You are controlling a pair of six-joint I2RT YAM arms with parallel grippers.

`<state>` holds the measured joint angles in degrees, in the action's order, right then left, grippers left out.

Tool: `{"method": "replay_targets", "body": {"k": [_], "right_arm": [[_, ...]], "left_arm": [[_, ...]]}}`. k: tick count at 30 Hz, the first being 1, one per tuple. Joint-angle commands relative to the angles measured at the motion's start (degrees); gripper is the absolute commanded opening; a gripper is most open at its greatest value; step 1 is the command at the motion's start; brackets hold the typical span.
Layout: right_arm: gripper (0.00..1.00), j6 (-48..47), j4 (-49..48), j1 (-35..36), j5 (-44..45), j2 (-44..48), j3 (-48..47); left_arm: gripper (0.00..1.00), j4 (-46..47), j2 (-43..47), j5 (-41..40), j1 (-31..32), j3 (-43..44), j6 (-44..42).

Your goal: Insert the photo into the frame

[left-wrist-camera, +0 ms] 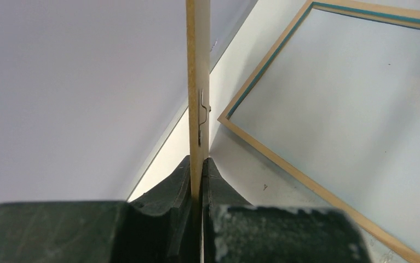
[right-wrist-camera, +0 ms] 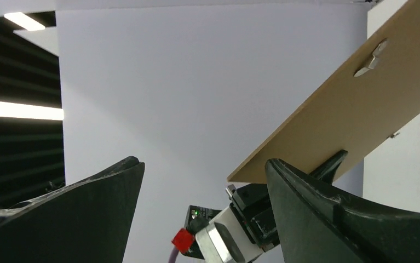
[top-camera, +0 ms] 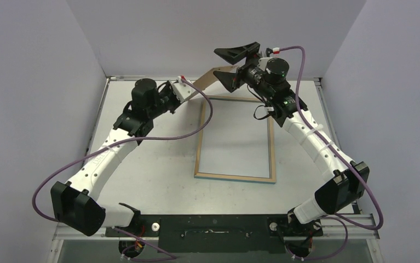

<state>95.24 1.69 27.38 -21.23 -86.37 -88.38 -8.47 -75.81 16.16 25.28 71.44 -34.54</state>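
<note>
lying flat on the pale grey table (top-camera: 153, 159), walled by plain white panels (top-camera: 207, 33), the frame (top-camera: 235, 177) sits mid-surface; left gripper (top-camera: 188, 86) pinches the brown backing board (top-camera: 210, 76), right gripper (top-camera: 216, 62) gapes beside it.

We see open table (top-camera: 153, 161) left of the flat frame (top-camera: 235, 177) at centre, but upper centre is blocked by the raised backing board (top-camera: 206, 80) and the right gripper (top-camera: 235, 67) beside it.

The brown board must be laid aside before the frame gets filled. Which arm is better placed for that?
Left. The left gripper is shut on the edge of the board, holding it up beyond the frame. The right gripper stands wide open, gripping nothing.
</note>
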Motion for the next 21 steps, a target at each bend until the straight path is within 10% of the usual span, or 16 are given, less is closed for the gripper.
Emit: {"method": "replay_targets", "body": {"k": [1,21], "right_arm": [[0.84,-7.45,-12.62,-1.53,-3.26,4.70,1.03],[0.85,-78.04,10.70,-6.42,-13.60,9.35,-6.81]], "left_arm": [[0.00,6.16,1.13,-4.30,-2.06,4.19,7.81],[0.00,-8.04,12.00,3.84,-11.64,9.42,17.56]]}}
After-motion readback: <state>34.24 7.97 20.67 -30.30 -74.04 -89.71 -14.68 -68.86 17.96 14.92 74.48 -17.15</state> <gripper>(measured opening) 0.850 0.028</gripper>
